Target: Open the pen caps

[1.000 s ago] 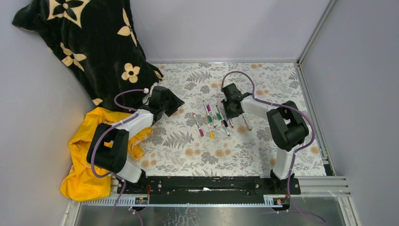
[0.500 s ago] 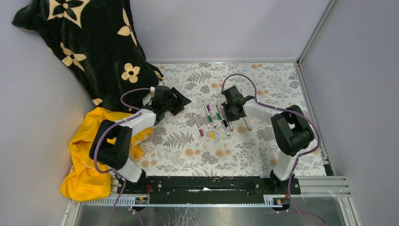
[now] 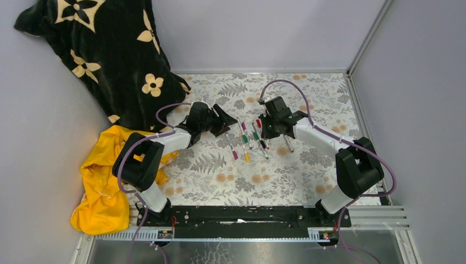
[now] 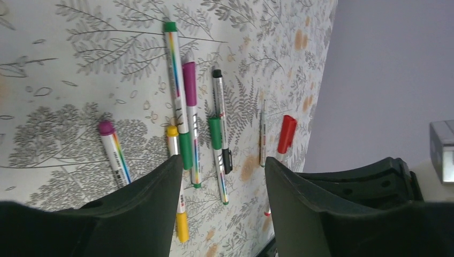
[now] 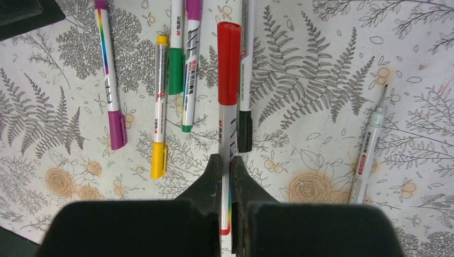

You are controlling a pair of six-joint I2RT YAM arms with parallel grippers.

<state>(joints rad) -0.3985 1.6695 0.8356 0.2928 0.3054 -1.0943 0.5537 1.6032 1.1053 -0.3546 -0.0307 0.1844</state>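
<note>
The right gripper point(image 5: 225, 160) has its fingers pinching the whitish barrel of a slim red-capped marker pen point(image 5: 227, 134) near the floral tabletop's point(image 3: 308, 181) middle. This leaves the short red plastic cap point(image 5: 229, 64) exposed, seemingly for the left gripper point(image 4: 224, 160), fingers spread, to pull.

I count eight pens point(image 4: 178, 91) on my screens. Seven wear caps point(image 5: 116, 128): two green, one each purple, magenta, yellow and black, plus the red pen point(image 5: 228, 59). One bare-tipped pen point(image 5: 369, 144) has none. I see two arms, the left arm point(image 3: 165, 140) and the right arm point(image 3: 319, 137), and two cloths, a black flowered cloth point(image 3: 104, 49) and a yellow cloth point(image 3: 99, 181).
</note>
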